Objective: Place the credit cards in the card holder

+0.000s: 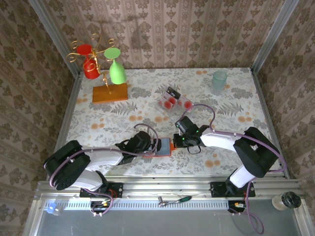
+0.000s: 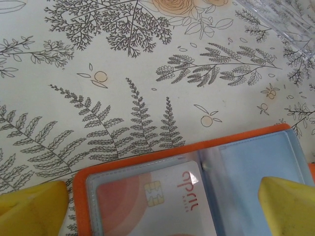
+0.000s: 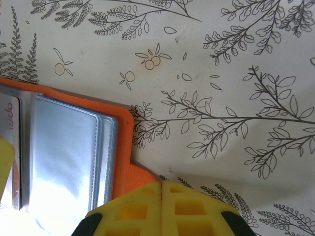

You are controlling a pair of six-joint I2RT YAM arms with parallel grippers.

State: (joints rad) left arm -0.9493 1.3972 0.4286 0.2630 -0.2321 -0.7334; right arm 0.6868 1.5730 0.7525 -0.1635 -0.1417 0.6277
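While the flowery worktop (image 1: 98,123) takes up most of the space, the orange card holder (image 1: 165,146) lies open near its front edge. The left pincer (image 2: 157,216) is spread wide astride it, the right pincer (image 3: 162,196) clenched on its right edge. Loose credit cards (image 1: 172,101) sit further back; one card (image 2: 152,201) is tucked inside.

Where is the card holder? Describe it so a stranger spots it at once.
Start at the floral table, near its front edge at the middle. The card holder lies open there: an orange cover with grey-blue sleeves, one card tucked inside. Unlike the orange wooden base at back left, it is thin and flat.
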